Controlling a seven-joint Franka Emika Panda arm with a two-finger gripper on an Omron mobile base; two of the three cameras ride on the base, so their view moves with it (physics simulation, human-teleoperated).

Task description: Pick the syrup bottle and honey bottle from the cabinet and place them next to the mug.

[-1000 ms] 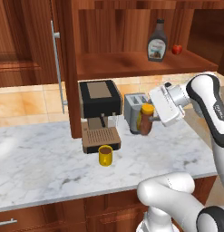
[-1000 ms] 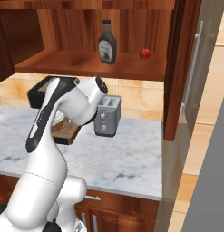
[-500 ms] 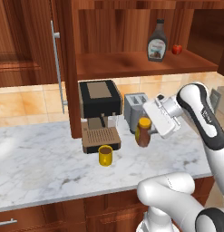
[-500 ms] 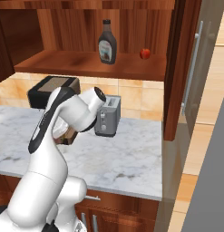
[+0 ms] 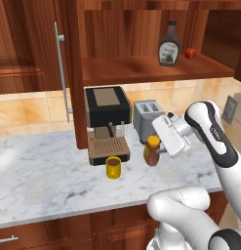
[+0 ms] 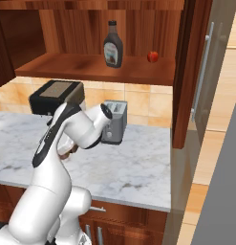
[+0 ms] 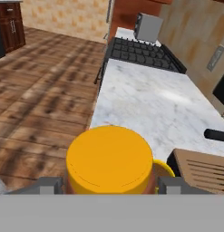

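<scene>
In the right base view our own arm hides most of the honey bottle (image 5: 152, 151), leaving a brown sliver at left centre; the hand view crops it to its orange-yellow top. The arm reaches in from the right of the left base view, elbow high, hand tilted down-left. Our gripper (image 5: 157, 146) holds the honey bottle between its fingers, low over the marble counter (image 5: 53, 171), just right of the mug (image 5: 113, 167). The syrup bottle (image 5: 169, 45) stands on the cabinet (image 5: 141, 68) shelf, upper right.
</scene>
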